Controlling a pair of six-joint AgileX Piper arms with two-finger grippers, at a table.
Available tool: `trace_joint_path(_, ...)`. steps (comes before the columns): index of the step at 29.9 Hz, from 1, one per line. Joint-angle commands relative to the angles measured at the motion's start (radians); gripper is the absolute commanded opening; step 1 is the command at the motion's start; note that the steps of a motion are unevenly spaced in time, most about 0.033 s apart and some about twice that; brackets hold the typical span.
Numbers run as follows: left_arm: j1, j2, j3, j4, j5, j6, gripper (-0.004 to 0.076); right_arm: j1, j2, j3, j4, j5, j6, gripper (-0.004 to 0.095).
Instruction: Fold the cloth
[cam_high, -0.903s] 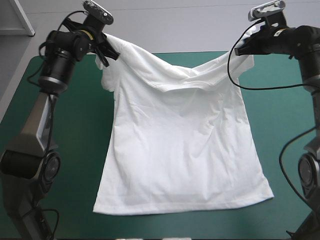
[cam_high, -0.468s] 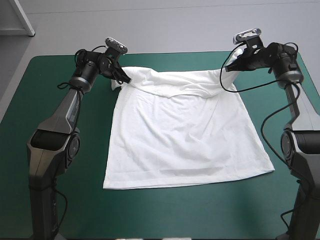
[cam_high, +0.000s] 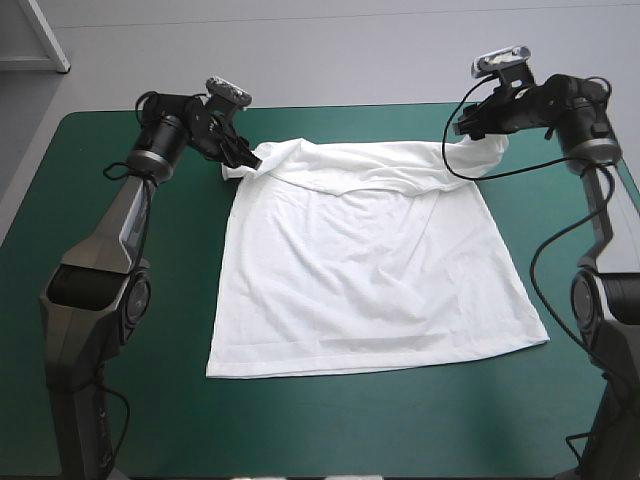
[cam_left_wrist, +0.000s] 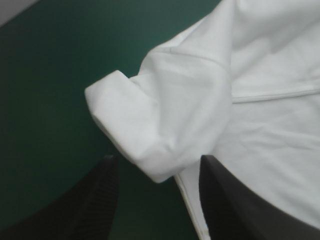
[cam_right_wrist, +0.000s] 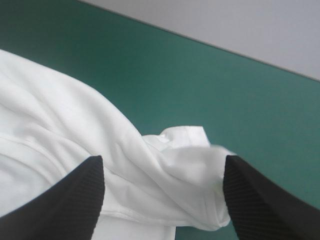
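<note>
The white T-shirt (cam_high: 370, 270) lies spread on the teal-green cover, hem toward the near edge. Its shoulders and collar are rumpled along the far side. My left gripper (cam_high: 246, 156) hovers low at the shirt's far left shoulder. It is open, and the rolled left sleeve (cam_left_wrist: 150, 125) lies loose between and ahead of its black fingers (cam_left_wrist: 100, 195). My right gripper (cam_high: 468, 126) is at the far right shoulder, also open. The bunched right sleeve (cam_right_wrist: 185, 165) rests between its fingers (cam_right_wrist: 250, 195) and looks free of both.
Bare teal-green cover (cam_high: 120, 400) surrounds the shirt on the left, right and near sides. The table's far edge (cam_high: 340, 106) runs just behind both grippers.
Earlier both grippers held the shirt's shoulders high. They came down and forward, laid the shirt flat, and now both have opened and let go of the sleeves.
</note>
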Motion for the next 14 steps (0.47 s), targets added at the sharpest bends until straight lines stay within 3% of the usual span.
trace_joint_path(1, -0.001, -0.175, -0.035, -0.011, 0.017, -0.018, 0.0379, -0.01, -0.195, -0.04, 0.014, 0.014, 0.034, 0.0578)
trace_joint_path(8, -0.001, -0.355, -0.03, -0.027, 0.164, -0.069, 0.0364, -0.01, -0.407, 0.029, 0.016, 0.142, 0.112, 0.0495)
trace_joint_path(14, -0.001, -0.526, 0.031, -0.107, 0.172, -0.092, 0.0364, -0.01, -0.596, 0.257, 0.016, 0.188, 0.159, 0.0471)
